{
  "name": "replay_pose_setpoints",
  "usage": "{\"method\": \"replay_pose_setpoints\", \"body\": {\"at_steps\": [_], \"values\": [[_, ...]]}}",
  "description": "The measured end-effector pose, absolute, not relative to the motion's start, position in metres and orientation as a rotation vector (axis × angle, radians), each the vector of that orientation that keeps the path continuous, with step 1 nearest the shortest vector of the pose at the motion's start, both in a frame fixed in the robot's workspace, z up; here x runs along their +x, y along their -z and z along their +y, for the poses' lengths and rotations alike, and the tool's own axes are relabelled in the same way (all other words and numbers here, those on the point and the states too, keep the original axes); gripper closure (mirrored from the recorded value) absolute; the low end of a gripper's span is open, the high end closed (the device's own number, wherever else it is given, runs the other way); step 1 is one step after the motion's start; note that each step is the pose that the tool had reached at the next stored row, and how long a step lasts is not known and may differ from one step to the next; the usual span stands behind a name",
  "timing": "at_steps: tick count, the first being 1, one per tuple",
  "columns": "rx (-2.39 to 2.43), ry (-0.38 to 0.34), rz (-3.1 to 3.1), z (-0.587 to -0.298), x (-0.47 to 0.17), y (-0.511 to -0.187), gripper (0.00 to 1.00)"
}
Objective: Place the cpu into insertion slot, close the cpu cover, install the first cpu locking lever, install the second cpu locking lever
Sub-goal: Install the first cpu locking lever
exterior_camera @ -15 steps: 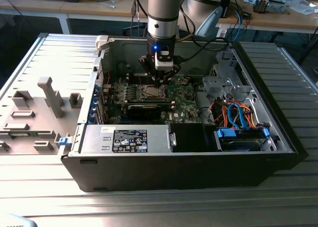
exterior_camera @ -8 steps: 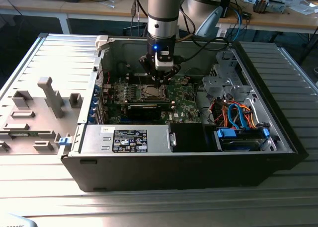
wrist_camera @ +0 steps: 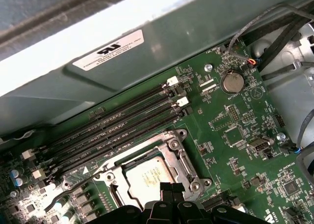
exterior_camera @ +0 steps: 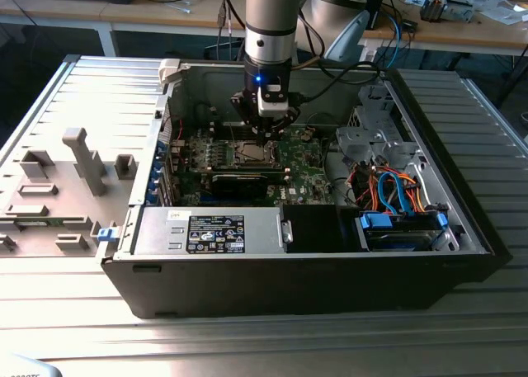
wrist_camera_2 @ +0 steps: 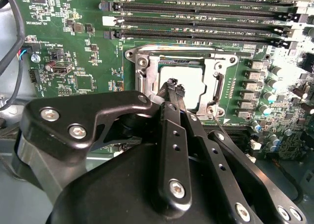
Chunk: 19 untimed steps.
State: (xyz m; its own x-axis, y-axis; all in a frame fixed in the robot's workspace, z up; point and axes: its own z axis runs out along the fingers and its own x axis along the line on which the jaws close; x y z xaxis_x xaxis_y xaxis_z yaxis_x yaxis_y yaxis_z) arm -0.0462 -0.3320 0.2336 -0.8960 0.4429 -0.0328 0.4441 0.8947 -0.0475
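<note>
Inside the open case [exterior_camera: 289,282], which lay on a ribbed metal surface [exterior_camera: 247,344], the arm [exterior_camera: 271,30] hung straight down over the green board [wrist_camera_2: 73,33], with the gripper [wrist_camera_2: 174,88] above the slot [exterior_camera: 247,153]. The fingers [wrist_camera_2: 170,126] were pressed together. Their black tips met with no real gap, and nothing was pinched between them. In both wrist views the tips sat just over one edge of the cpu [wrist_camera: 147,177]; whether they touched it could not be told. The cpu lay flat in the slot, silver-grey face up. The cover [wrist_camera_2: 148,72] was down around it, its silver frame lying flat and the cpu's face showing through the window. A thin dark lever [wrist_camera: 81,183] ran out from one corner of the frame over the board; whether it was latched could not be told. Long black memory slots [wrist_camera: 122,131] ran along one side of the slot, and a coin cell [wrist_camera: 232,81] sat farther off on the board. In the exterior view a labelled power supply [exterior_camera: 214,231] lay in front of the board, and blue and orange cables [exterior_camera: 396,183] lay in the case toward the exterior view's right.
</note>
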Motion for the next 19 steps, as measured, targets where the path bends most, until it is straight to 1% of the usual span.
{"method": "replay_pose_setpoints", "body": {"at_steps": [19], "values": [[0.692,0.084,3.041,-0.332,-0.0462,-0.2334,0.89]]}}
